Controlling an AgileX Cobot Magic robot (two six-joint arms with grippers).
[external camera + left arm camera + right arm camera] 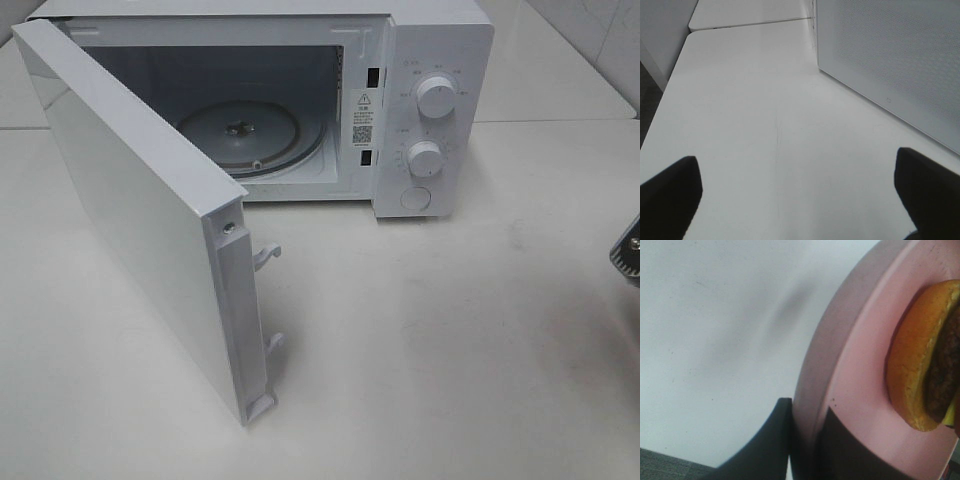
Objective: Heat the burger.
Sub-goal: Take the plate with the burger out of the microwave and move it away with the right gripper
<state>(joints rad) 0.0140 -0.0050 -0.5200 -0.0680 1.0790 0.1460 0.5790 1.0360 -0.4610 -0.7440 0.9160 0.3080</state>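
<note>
My left pincer (800, 197) hangs spread wide with nothing in it, over bare white desk (755, 125), the microwave door (895, 65) just ahead of it to one side. The microwave (430, 90) stands open, its turntable (250, 135) bare. My right pincer (807, 440) is pinched tight on the pink plate's (855, 390) rim, and the burger (925, 357) sits on that plate, just beyond my fingers.

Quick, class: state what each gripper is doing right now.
Left gripper: open, holding nothing.
Right gripper: shut on the rim of the pink plate carrying the burger.
</note>
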